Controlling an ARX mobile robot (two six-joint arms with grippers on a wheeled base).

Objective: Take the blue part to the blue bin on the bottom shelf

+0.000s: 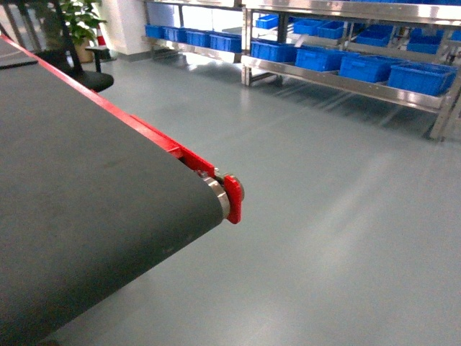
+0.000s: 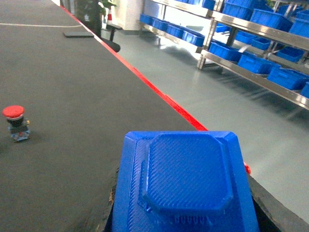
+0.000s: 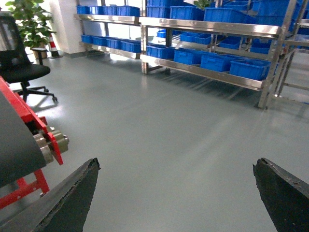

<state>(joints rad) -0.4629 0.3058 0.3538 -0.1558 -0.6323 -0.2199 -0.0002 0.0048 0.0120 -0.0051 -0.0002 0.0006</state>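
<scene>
Grip secured: left gripper clamped the blue part above the conveyor belt's red edge, ready for carrying; right gripper hung wide open, empty.

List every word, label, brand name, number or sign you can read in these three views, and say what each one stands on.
None can be read.
The blue part shows only a moulded ribbed pattern, no lettering.
The blue bins on the steel racking show no readable labels.
The red-capped button switch on the conveyor belt is too small to tell whether it carries any marking.
</scene>
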